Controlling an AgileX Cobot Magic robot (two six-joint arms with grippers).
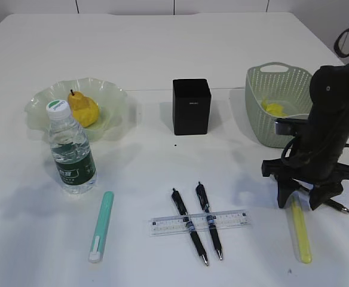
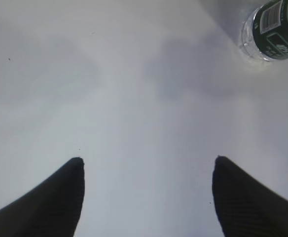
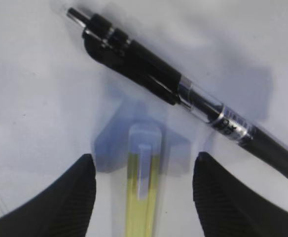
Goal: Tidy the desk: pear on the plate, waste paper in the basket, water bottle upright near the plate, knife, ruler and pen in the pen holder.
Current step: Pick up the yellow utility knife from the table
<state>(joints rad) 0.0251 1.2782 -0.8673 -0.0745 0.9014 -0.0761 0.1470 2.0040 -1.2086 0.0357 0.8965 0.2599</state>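
Right gripper point(image 3: 141, 173) spread wide, straddling the yellow knife point(image 3: 143, 190) — translucent case, pale slider, flat on table.

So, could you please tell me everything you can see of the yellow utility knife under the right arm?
The yellow knife is a slim, translucent yellow-green stick, plastic by its look, with a paler cap end and slider. It lies flat on the white table, lengthwise toward the camera, at the front right. Its far end sits between the fingers of the open right claw, which straddles it without visibly touching. A black pen lies on the table just past that end, apart from it.
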